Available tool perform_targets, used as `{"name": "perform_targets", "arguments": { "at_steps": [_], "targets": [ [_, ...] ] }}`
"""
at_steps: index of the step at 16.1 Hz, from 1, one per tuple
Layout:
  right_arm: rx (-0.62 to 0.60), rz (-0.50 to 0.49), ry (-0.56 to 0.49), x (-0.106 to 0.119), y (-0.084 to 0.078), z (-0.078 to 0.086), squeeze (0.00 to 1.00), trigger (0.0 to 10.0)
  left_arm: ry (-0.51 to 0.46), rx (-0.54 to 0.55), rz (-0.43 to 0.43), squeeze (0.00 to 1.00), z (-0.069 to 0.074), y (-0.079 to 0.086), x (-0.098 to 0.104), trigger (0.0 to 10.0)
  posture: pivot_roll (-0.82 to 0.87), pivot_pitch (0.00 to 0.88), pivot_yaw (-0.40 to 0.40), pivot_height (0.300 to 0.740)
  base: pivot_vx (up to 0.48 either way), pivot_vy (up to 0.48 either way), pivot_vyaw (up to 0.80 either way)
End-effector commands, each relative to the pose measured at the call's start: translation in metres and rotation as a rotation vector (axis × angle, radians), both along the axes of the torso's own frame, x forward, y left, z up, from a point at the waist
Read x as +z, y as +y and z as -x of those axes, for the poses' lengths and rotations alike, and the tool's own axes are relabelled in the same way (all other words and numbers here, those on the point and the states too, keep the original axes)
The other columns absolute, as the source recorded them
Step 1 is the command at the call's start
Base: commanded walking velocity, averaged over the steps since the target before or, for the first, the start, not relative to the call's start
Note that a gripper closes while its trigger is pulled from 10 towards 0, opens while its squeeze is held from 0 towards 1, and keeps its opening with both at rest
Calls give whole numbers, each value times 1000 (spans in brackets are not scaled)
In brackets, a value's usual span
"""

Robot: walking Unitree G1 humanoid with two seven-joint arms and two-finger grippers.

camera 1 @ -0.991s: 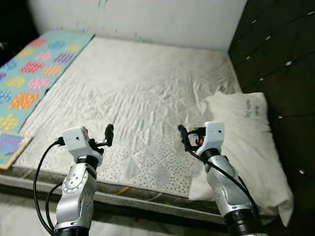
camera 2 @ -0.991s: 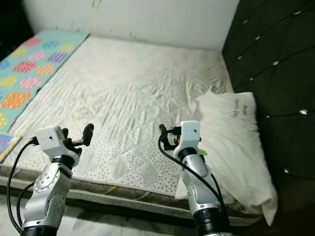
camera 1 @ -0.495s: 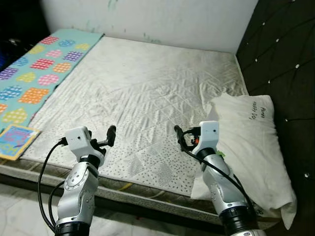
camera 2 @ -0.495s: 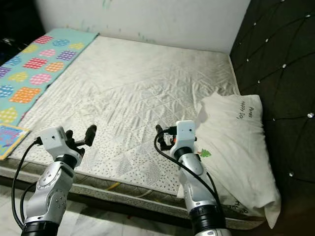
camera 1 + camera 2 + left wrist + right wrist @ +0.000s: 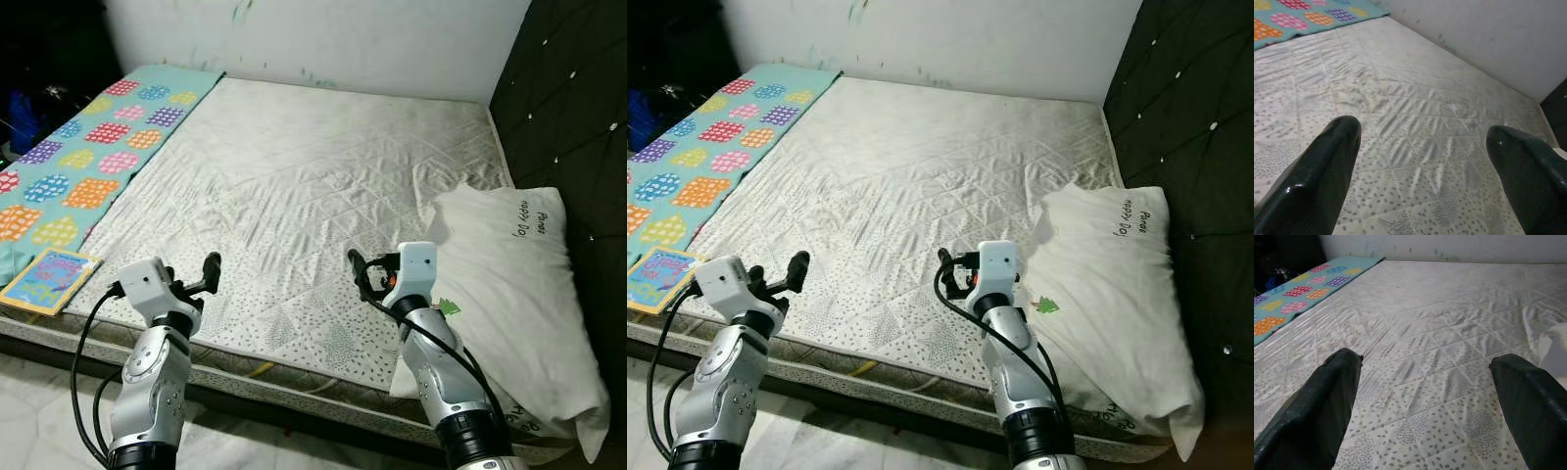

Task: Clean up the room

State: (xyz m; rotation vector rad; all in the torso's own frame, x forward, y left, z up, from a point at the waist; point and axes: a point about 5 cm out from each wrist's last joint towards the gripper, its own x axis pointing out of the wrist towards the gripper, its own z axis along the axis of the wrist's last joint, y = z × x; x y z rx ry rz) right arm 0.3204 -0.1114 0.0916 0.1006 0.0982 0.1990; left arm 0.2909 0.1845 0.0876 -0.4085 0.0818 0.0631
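Room: bare mattress (image 5: 294,186) w/ quilted white cover, set against a pale wall (image 5: 323,39); dark tufted headboard (image 5: 578,117) along its right side; pale tiled floor (image 5: 29,392) in front of the near edge
Pillow: 1, white (image 5: 509,294), lying on the mattress's right side against the headboard; small writing near its far end, a small green mark (image 5: 449,306) on its near-left part; its near corner hangs past the mattress edge
Mat: 1, teal w/ coloured dotted patches (image 5: 88,147), running along the mattress's left side to the wall
Book: 1, colourful cover (image 5: 49,281), lying flat at the near-left corner, at the near end of the mat
Containers: none to be made out on the bed
Left gripper: (image 5: 201,279) raised over the near edge of the mattress, left of centre; 2 black fingers (image 5: 1317,171) spread wide apart, nothing between them; quilted cover shows through the gap; book is well apart to its left
Right gripper: (image 5: 361,276) raised over the near edge, right of centre; fingers (image 5: 1322,401) spread wide, holding nothing; pillow's edge (image 5: 1555,350) sits just beside its right finger in the wrist view, not touching
Arms: 2 silver, both bent up from below w/ black cables looping alongside; grippers well apart from each other, both pointing across the mattress toward the wall
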Motion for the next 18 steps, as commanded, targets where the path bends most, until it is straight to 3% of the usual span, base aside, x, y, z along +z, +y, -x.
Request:
{"name": "perform_targets", "arguments": {
  "at_steps": [1, 5, 8, 14, 18],
  "targets": [
    [3, -7, 4, 2, -1, -3, 0, 10000, -1, -17, 1, 0, -3, -4, 2, 10000, -69, 31, 1, 740, 0, 0, -800],
    [12, -9, -5, 6, 0, -4, 0, 10000, -8, -15, 1, 0, -4, -5, 7, 10000, -70, 76, -8, 740, 0, 0, -495],
    [15, -12, 3, 5, 0, -4, 0, 10000, -4, -11, 13, 0, -4, -5, 6, 10000, -76, 78, -12, 740, 0, 271, -148],
    [13, -22, 14, 4, -2, -4, 0, 10000, 9, -11, 13, 0, -3, -6, 5, 10000, -71, 85, -22, 740, 0, 311, -721],
    [18, -30, 22, 3, -1, -4, 0, 10000, 13, -14, 8, 0, -4, -6, 5, 10000, -69, 82, -24, 740, 0, 380, 0]
  ]
}}
